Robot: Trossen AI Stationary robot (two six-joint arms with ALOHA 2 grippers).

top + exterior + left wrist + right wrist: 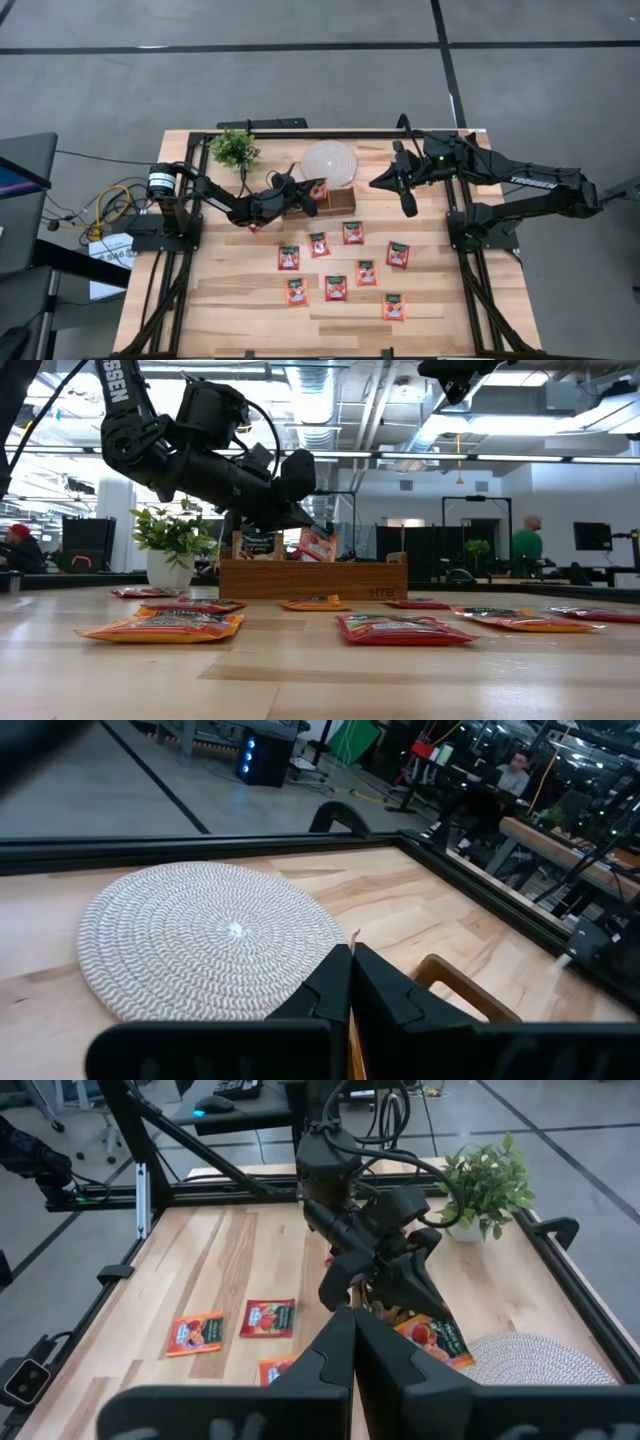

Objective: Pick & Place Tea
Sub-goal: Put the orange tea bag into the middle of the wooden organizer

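My left gripper (308,192) reaches over the brown wooden tray (310,578) and is shut on a red-orange tea sachet (435,1338). That sachet stands tilted in the tray (340,203), its lower part hidden behind the tray wall in the low view. A darker sachet (258,545) stands upright in the tray beside it. Several more red-orange sachets (336,288) lie flat on the table in front of the tray. My right gripper (408,205) hangs shut and empty, high above the table to the right of the tray. My left gripper pinches the sachet's upper edge (412,1320) between its two fingers (395,1292), coming nearly level from the table's left side. The sachet slants down below the fingers into the tray. Its thin orange edge (352,1035) shows between the shut fingers in the left wrist view.
A round white woven disc (329,162) lies just behind the tray. A small potted plant (235,150) stands at the far left. Black frame rails run along the table's edges. Bare wood lies along the near edge (250,330). People sit in the room beyond.
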